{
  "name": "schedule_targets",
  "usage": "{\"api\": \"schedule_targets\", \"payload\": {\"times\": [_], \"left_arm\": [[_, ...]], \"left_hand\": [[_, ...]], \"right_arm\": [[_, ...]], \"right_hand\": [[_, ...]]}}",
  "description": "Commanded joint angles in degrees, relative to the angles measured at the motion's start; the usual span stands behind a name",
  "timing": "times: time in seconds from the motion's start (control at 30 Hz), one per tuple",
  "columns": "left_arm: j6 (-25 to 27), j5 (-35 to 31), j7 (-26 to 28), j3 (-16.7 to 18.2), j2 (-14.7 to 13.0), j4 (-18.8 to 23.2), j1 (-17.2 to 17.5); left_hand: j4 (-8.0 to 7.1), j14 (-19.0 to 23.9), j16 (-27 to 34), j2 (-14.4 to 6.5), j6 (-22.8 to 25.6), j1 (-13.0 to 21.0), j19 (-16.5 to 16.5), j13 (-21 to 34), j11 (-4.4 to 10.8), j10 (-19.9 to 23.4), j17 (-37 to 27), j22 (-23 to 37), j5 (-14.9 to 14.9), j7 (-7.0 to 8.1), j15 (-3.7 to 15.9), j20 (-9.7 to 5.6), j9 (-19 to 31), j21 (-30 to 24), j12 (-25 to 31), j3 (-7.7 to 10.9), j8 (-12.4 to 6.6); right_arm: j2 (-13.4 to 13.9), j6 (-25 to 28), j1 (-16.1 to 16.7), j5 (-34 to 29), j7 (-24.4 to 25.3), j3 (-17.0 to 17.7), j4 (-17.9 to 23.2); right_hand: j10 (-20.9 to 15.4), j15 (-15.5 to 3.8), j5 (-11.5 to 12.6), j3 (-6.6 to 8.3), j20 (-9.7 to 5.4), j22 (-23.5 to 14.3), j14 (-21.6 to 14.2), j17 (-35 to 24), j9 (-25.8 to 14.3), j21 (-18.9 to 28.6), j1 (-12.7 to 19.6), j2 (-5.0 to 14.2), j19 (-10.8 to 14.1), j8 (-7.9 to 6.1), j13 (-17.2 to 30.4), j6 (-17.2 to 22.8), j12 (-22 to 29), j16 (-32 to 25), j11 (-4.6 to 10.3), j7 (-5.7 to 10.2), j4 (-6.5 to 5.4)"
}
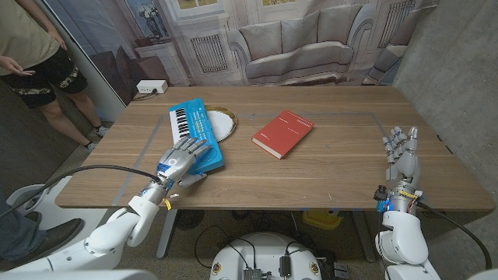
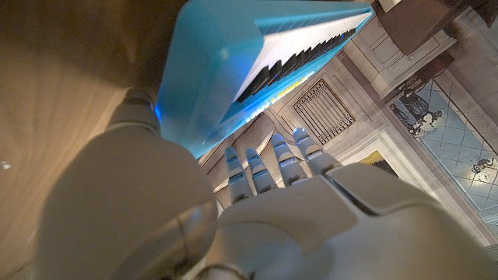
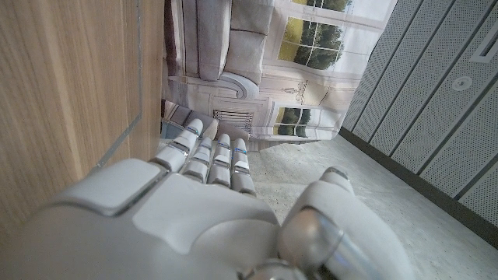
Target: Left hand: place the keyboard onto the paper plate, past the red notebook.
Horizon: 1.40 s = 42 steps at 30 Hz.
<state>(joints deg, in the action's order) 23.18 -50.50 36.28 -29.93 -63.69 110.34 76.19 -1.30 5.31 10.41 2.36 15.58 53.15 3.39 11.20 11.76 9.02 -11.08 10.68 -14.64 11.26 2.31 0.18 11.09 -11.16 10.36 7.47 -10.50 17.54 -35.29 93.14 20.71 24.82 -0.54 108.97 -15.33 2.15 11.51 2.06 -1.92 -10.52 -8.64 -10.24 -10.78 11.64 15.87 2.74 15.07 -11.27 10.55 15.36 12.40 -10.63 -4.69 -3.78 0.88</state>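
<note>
At the far left edge of the head view a person in dark shorts stands beside the wooden surface, with a white power strip on its far left corner. The left hand reaches in from about seven o'clock and grips the near end of the blue keyboard, fingers over its top and thumb at its lower side; the left wrist view shows the keyboard tilted above the fingers. The keyboard runs toward eleven o'clock, and its far half lies over the paper plate, whose rim peeks out on the keyboard's three o'clock side. The red notebook lies closed at three o'clock from the plate, apart from both. Well away at the surface's right edge, the right hand stands upright, released, fingers apart and holding nothing; the right wrist view shows that hand beside the surface's edge
</note>
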Motion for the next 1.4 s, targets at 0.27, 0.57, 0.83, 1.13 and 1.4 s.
{"api": "schedule_targets", "payload": {"times": [0.27, 0.57, 0.83, 1.13, 1.4], "left_arm": [[-2.0, 1.1, -2.6, 1.0, -0.5, 0.9, -1.4], [-2.8, 2.3, -3.2, 1.8, -0.9, 1.5, -1.0], [-3.8, 3.1, -3.2, 2.2, -1.0, 1.3, -0.8], [-4.4, 3.9, -2.8, 2.9, -0.7, 1.3, -0.7], [-5.7, 4.4, -2.8, 3.6, -0.9, 1.5, -1.4]], "left_hand": [[-1.78, -1.2, 0.1, 0.6, -1.3, -3.5, -1.1, 0.2, 0.11, -1.2, -0.1, 0.1, -1.0, -0.36, 5.43, 0.41, 0.2, 0.1, 0.4, -1.78, -0.33], [-4.03, -2.2, 0.3, 2.7, -2.3, -8.5, -1.9, 0.2, -0.07, -2.2, -0.1, 0.1, -2.2, -0.5, 4.89, 0.74, 0.2, -0.1, 0.6, -4.81, -0.48], [-4.82, -2.6, 0.3, 3.2, -2.9, -10.3, -2.4, 0.2, 0.17, -2.3, -0.2, 0.2, -2.7, -0.66, 4.68, 0.78, 0.2, -0.1, 0.7, -5.85, -0.44], [-5.59, -2.8, 0.4, 3.6, -3.2, -12.0, -2.8, 0.2, -0.02, -2.4, -0.2, 0.2, -3.2, -0.74, 4.65, 0.89, 0.2, -0.1, 0.9, -6.8, -0.53], [-6.02, -2.9, 0.5, 3.6, -3.1, -12.8, -2.9, 0.2, -0.19, -2.4, -0.2, 0.2, -3.6, -0.86, 4.53, 0.9, 0.2, -0.2, 0.9, -7.23, -0.63]], "right_arm": [[0.2, 1.5, 0.2, 0.0, 0.3, 0.8, 1.2], [0.4, 1.6, -0.5, 0.2, 0.0, 0.7, 0.9], [0.5, 2.0, -0.6, 0.1, 0.2, 0.6, 1.0], [0.1, 1.3, -0.8, -0.4, 0.5, 0.5, 0.7], [0.4, 1.6, -1.1, -0.8, 0.5, 0.8, 1.0]], "right_hand": [[-0.1, 0.21, 0.1, -0.27, 0.39, -0.1, -0.2, -0.2, -0.3, -0.2, 0.1, 0.17, -0.2, -0.09, 0.2, 0.1, -0.1, 0.0, -0.14, 0.52, -0.01], [-0.1, 0.27, 0.1, -0.31, 0.42, -0.1, -0.2, -0.2, -0.3, -0.2, 0.1, 0.22, -0.2, -0.09, 0.2, 0.1, -0.1, 0.0, -0.12, 0.49, 0.02], [-0.1, 0.24, 0.1, -0.34, 0.41, -0.1, -0.2, -0.2, -0.3, -0.2, 0.2, 0.24, -0.3, -0.09, 0.2, 0.1, -0.1, 0.0, 0.04, 0.53, 0.06], [0.1, 0.3, 0.1, -0.39, 0.39, -0.1, -0.2, -0.2, -0.3, -0.2, 0.2, 0.27, -0.3, -0.11, 0.2, 0.2, -0.2, 0.0, 0.04, 0.47, 0.09], [-0.1, 0.32, 0.0, -0.44, 0.42, -0.1, -0.2, -0.2, -0.3, -0.2, 0.2, 0.28, -0.3, -0.09, 0.2, 0.1, -0.1, 0.0, 0.0, 0.54, 0.12]]}}
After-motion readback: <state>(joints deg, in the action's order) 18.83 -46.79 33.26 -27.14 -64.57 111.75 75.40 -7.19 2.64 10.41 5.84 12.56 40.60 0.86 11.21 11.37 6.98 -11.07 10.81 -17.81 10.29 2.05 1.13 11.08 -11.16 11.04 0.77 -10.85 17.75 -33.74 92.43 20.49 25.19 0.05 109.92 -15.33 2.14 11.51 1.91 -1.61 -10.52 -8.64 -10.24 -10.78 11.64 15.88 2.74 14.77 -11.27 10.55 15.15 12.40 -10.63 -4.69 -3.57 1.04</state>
